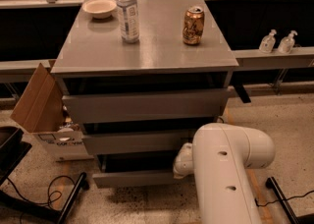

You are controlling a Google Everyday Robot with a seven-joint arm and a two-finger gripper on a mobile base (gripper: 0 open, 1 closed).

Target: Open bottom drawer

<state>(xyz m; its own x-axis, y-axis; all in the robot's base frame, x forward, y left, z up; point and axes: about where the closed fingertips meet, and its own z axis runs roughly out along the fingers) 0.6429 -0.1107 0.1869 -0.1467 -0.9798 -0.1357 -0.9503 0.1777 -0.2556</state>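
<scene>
bottom drawer point(135, 179) | arm point(225, 169) bent low at right end | gripper visible at arm's left edge

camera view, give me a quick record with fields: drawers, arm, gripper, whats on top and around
cabinet top: bowl, water bottle and can, all upright and apart
drawers: three grey fronts, no handles
bottom drawer: lowest front, dark gap above it, right end covered by the arm
arm: white, in front of the cabinet's lower right
gripper: visible at the arm's left edge, near the bottom drawer's right end
left of cabinet: open cardboard box on the floor
right ledge: two pump bottles
</scene>
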